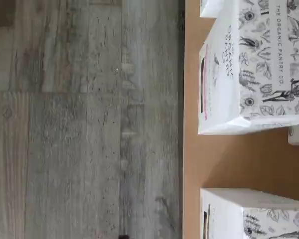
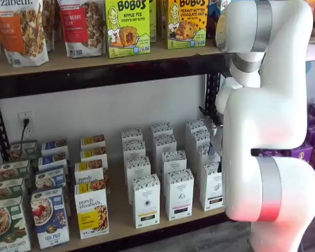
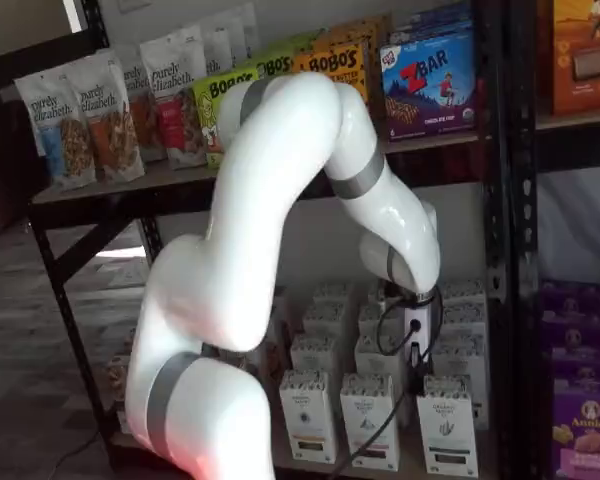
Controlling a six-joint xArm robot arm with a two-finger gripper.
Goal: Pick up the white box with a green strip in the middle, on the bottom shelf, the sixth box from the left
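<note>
Shelf front (image 2: 121,220) partly behind arm (image 2: 268,121)

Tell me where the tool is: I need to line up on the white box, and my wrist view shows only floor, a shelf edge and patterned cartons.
Observer: In a shelf view the tool hangs in front of the white cartons on the bottom shelf. I cannot tell whether it is open.
Operator: How many columns of those cartons are there?
Observer: Three show in a shelf view. The white box stands at the front of the column nearest the arm.
</note>
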